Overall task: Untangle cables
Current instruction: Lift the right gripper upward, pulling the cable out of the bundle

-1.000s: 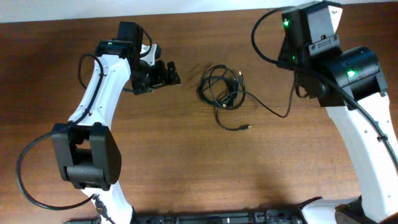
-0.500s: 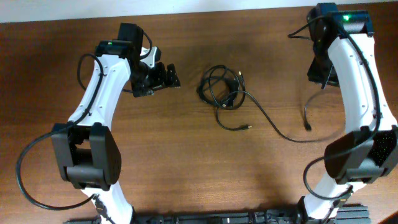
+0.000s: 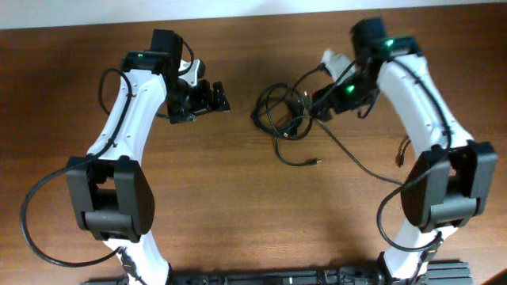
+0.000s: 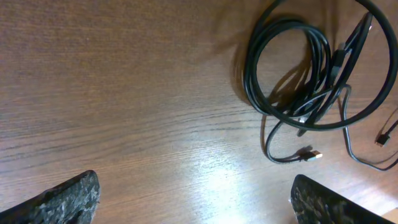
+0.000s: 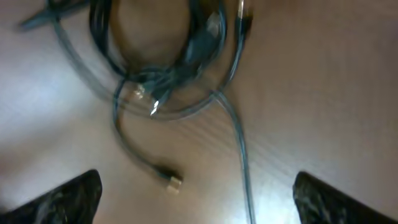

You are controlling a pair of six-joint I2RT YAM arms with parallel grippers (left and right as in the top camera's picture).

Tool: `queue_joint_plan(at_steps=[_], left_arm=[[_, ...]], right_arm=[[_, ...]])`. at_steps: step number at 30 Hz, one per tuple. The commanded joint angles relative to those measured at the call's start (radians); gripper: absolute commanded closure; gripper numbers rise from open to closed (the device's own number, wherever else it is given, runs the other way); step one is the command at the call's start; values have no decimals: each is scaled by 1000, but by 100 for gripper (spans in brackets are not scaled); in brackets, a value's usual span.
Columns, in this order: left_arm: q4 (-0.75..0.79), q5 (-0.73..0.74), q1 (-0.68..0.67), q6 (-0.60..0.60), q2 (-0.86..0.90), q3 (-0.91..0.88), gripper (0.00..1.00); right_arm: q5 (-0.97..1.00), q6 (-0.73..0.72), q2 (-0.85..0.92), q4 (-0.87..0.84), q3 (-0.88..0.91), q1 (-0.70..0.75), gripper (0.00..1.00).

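The cables [image 3: 279, 112] lie as a loose black knot of loops mid-table. One long strand [image 3: 352, 158] trails out of it to the lower right, and a short tail ends in a small plug [image 3: 315, 161]. My right gripper [image 3: 313, 107] hovers open over the knot's right side with nothing between its fingers. The right wrist view is blurred but shows the cables [image 5: 161, 62], the plug [image 5: 171, 182] and the open right gripper [image 5: 199, 202]. My left gripper [image 3: 215, 98] stays open left of the knot. The left wrist view has the cables [image 4: 311, 68] ahead of the open left gripper [image 4: 196, 205].
The brown wooden table [image 3: 238, 206] is bare around the knot. Its far edge [image 3: 238, 14] runs along the top of the overhead view. Thick black wires hang along both arms, one beside the right arm's lower link [image 3: 396, 214].
The right arm swung from the far right back over the knot and its jaws opened. The long strand it had pulled out now lies slack on the table. The left arm stayed put.
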State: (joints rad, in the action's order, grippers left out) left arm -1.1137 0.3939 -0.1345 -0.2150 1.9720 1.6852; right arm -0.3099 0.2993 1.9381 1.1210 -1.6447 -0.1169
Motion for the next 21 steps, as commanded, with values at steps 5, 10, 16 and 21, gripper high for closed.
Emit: queue_joint_plan(at_steps=[5,10,16,21], left_arm=[[2,10,-3,-8,-1,14,1],[13,10,-3,-8,-1,14,1],[17,10,-3,-8,-1,14,1],[21,10,-3,-8,-1,14,1]], right_arm=[[48,26,2,-372,332,-40,13],[134,41,2,-500,449,-40,18],[135,31,2,-525,455,-40,96],[88,-154,-42,-433,323,-40,96]])
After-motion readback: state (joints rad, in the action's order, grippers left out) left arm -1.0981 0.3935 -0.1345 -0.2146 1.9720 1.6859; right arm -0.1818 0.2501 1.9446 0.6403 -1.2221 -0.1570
